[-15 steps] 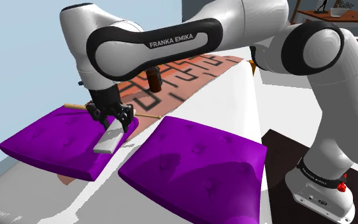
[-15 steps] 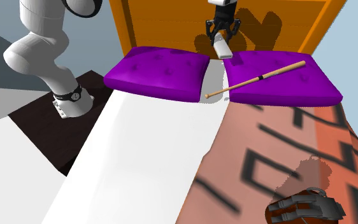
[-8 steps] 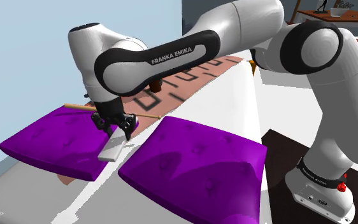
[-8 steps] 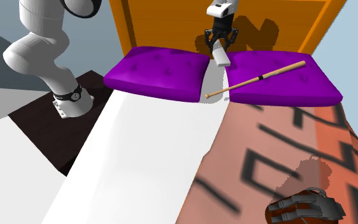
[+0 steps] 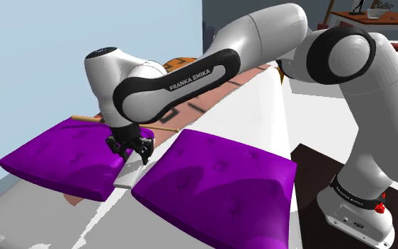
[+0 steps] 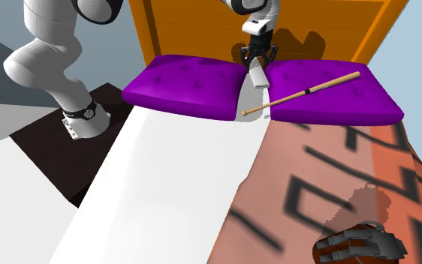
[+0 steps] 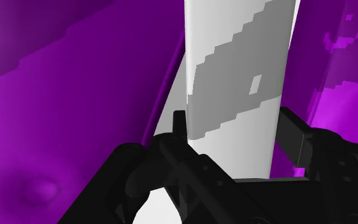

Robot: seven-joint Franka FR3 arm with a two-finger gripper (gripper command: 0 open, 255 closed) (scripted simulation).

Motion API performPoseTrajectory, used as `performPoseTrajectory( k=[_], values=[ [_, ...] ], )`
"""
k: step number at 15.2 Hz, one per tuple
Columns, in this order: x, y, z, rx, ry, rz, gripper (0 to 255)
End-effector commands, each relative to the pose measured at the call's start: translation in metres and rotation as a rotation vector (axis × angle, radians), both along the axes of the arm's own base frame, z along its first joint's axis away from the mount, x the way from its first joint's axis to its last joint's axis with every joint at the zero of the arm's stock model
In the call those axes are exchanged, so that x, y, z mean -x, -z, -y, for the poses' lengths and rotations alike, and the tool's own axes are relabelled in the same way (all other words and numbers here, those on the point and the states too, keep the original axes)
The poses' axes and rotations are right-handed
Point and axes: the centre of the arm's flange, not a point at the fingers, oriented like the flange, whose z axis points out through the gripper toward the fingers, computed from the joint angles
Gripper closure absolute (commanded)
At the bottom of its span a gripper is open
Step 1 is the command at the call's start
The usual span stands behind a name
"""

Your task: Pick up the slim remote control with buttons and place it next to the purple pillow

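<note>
Between far purple pillow (image 5: 56,155) and near purple pillow (image 5: 219,180), over gap: slim white-grey remote (image 5: 127,173), tilted. Upper end clasped in black gripper (image 5: 132,154), jaws closed narrow on its long edges. Lower end points down into gap. Wrist view: remote (image 7: 241,83) runs past fingertips, far end cut off. Buttons not discernible. Contact of lower tip with white surface (image 5: 261,113): cannot tell.

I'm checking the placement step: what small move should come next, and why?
Probably lower the gripper slightly before releasing. The jaws clasp the remote, slanted with its lower end in the gap between the two purple pillows; whether it rests on the bed is unclear.
</note>
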Motion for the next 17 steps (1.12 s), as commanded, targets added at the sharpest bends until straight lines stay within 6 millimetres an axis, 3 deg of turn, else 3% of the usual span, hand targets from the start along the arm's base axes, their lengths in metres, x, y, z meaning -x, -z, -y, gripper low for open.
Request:
performPoseTrajectory(
  k=[1,17],
  values=[
    [0.001,0.01,0.0,-0.001,0.0,0.001,255],
    [0.001,0.095,0.0,-0.001,0.0,0.001,255]
  ],
)
